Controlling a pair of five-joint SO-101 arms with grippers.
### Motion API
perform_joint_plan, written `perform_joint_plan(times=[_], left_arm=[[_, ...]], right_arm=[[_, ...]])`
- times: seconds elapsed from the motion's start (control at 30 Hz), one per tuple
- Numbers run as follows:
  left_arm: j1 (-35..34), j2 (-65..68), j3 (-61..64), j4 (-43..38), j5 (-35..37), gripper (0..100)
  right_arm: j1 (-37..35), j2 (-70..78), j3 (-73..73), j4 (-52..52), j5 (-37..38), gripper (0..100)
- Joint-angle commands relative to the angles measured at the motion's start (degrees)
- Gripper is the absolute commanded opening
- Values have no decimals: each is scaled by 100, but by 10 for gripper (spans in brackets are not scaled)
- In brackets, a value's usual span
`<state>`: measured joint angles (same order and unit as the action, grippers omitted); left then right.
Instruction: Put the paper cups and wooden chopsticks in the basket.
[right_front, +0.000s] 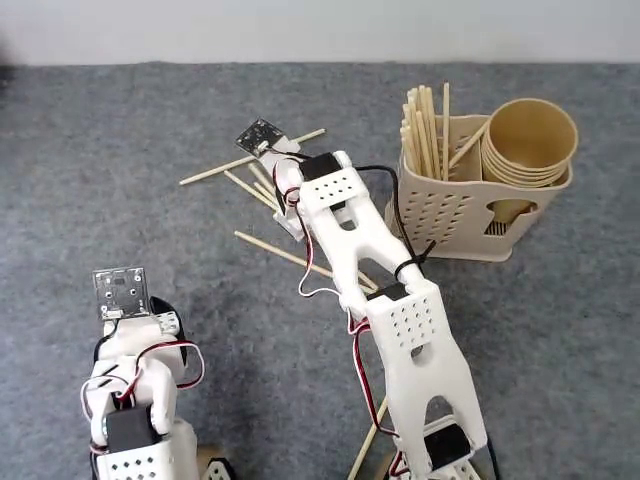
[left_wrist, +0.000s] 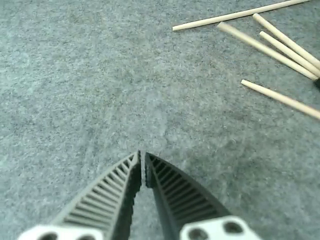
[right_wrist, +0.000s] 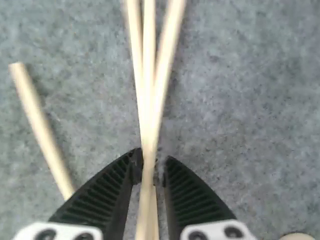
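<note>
The black right gripper (right_wrist: 149, 169) pinches bunched pale wooden chopsticks (right_wrist: 148, 75), the beige perforated basket (right_front: 445, 215) at its three o'clock; the grey left gripper (left_wrist: 143, 170) is closed, empty.

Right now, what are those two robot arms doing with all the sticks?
The right gripper is closed on a few wooden chopsticks down at the grey mat. The left gripper is shut and empty, off to one side. The basket already holds stacked paper cups and standing chopsticks, but loose sticks lie on the mat.
</note>
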<state>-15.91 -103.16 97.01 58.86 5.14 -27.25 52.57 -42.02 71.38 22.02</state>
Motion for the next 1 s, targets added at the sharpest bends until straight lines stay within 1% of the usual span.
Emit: perform_joint_plan(times=[0.0,0.1,0.3,0.5,0.77,0.97], left_arm=[[-35,-44,-48,18,-44,12],[-35,-44,-48,18,-44,12],[-35,-44,-48,9,-44,12],[-35,-44,-48,9,-44,12],[-35,-44,-48,9,-44,12],[-35,-44,-48,9,-44,12]], right_arm=[[-40,-312,-316,48,9,9],[-84,-637,-316,119,9,9],[-374,-1543,-316,769,18,9],[-629,-2519,-316,1086,0,9],[-620,-3996,-325,1033,26,8],[-611,-4725,-325,637,53,8]])
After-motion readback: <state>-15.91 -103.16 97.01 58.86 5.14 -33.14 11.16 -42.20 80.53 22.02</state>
